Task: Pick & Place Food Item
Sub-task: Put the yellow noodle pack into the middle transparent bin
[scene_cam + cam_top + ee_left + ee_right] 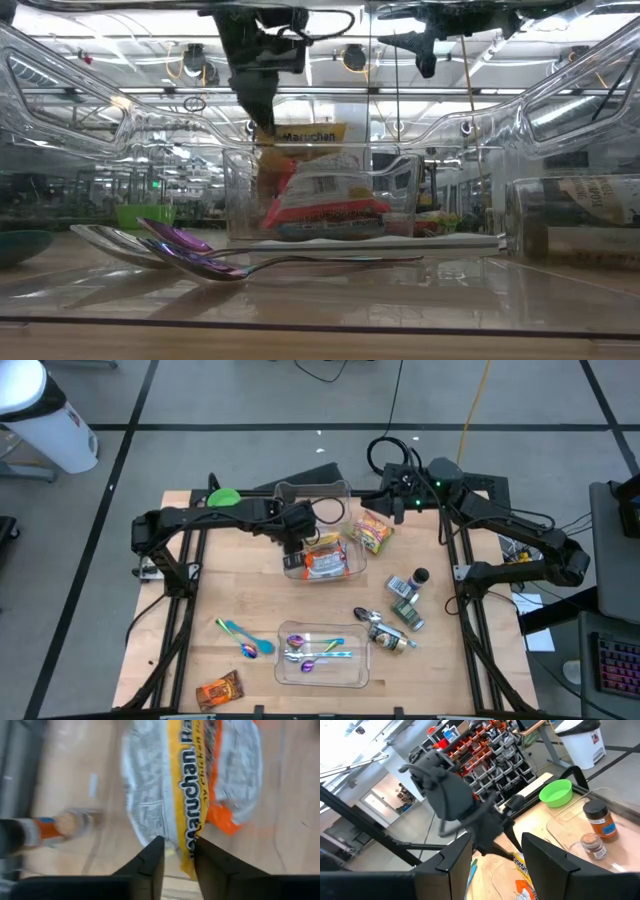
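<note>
1. Nearest the front edge of the wooden bench lies a small brown snack packet, just beside a clear tray that holds spoons.
2. Two more spoons lie on the bare wood to the tray's left. To its right lie a small jar and, a little farther back, spice bottles.
3. Mid-bench stands a clear tub with a ramen packet inside it; the low view shows the packet's orange-and-white body down in the tub and a separate yellow Maruchan packet rising above the rim.
4. The left claw hangs over the tub's left end. In the left wrist view its fingers stand slightly apart, straddling the yellow packet's edge; whether they press on it I cannot tell.
5. Just beyond the tub's right corner lies a third noodle packet, flat on the wood.
6. Farther back sit an empty clear container and a green bowl.
7. The right claw waits over the back of the bench, just right of centre, fingers parted around nothing.
</note>
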### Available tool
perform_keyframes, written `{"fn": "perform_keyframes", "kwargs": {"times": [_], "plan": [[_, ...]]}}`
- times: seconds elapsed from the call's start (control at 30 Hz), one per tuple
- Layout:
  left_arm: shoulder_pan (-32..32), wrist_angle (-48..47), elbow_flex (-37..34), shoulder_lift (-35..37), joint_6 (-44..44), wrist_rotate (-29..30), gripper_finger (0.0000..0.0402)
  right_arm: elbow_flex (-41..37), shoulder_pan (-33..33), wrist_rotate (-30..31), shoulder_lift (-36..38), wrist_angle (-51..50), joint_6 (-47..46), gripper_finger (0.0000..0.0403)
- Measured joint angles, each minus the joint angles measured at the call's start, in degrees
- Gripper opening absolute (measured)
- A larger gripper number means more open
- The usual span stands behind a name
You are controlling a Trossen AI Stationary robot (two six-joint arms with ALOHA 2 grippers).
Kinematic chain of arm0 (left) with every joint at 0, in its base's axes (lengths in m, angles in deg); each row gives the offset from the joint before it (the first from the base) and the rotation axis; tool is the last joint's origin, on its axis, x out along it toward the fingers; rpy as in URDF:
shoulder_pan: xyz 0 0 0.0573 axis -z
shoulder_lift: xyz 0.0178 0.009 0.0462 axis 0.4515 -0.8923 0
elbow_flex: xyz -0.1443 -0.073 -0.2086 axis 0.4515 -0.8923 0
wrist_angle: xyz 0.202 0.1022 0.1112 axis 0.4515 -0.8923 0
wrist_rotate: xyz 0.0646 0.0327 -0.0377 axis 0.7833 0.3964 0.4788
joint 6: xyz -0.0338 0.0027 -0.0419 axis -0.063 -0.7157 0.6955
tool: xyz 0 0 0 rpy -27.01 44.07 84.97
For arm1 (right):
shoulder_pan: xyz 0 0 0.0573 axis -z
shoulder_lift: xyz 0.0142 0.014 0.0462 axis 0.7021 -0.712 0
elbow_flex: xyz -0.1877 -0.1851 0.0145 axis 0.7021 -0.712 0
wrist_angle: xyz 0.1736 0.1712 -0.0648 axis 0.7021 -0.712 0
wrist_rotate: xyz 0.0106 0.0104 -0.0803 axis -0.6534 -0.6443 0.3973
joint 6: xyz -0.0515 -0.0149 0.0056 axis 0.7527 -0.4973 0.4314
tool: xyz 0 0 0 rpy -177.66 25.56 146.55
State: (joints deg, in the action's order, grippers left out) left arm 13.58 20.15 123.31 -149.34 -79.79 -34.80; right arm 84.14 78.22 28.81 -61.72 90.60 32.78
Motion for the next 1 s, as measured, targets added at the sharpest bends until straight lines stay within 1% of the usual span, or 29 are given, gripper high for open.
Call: {"fn": "perform_keyframes", "kwargs": {"times": [0.1,0.2,0.27,0.4,0.47,0.53,0.6,0.7,0.77,0.9,1.0], "plan": [[0.05,0.13,-1.28,0.00,0.91,-2.76,0.0158,0.02,-0.61,-0.02,0.00,-0.02,0.02,0.0169],[0.33,0.18,-0.99,0.00,4.09,-3.33,0.0193,0.02,-1.10,0.00,0.00,-0.07,0.01,0.0169],[0.37,0.22,-0.29,0.35,5.73,-3.93,0.0210,0.02,-1.13,-0.02,0.00,-0.07,0.05,0.0169],[0.35,0.29,2.19,2.09,6.18,-8.90,0.0229,0.02,-1.12,0.23,0.00,-0.07,0.04,0.0169],[0.38,0.38,3.81,2.82,6.19,-10.62,0.0232,0.02,-1.11,0.26,0.00,-0.07,0.04,0.0169],[0.42,0.58,5.21,3.53,6.14,-10.57,0.0231,0.02,-1.11,0.30,0.00,-0.07,0.04,0.0169],[0.37,1.78,6.12,4.08,5.36,-8.74,0.0229,0.02,-1.11,0.31,0.00,-0.07,0.03,0.0169],[0.14,4.68,5.98,4.24,4.46,-2.94,0.0223,0.02,-1.13,0.31,0.00,-0.09,-0.67,0.0169],[-0.35,6.62,5.17,3.58,4.29,-0.50,0.0220,0.02,-1.13,0.30,0.00,-0.09,-1.42,0.0169],[-2.04,6.81,4.77,1.18,5.57,0.71,0.0211,0.02,-1.35,0.23,0.00,-0.11,-2.46,0.0169],[-3.07,5.39,4.77,-0.69,6.41,0.35,0.0203,0.04,-2.09,0.14,0.00,-0.11,-2.55,0.0169]]}}
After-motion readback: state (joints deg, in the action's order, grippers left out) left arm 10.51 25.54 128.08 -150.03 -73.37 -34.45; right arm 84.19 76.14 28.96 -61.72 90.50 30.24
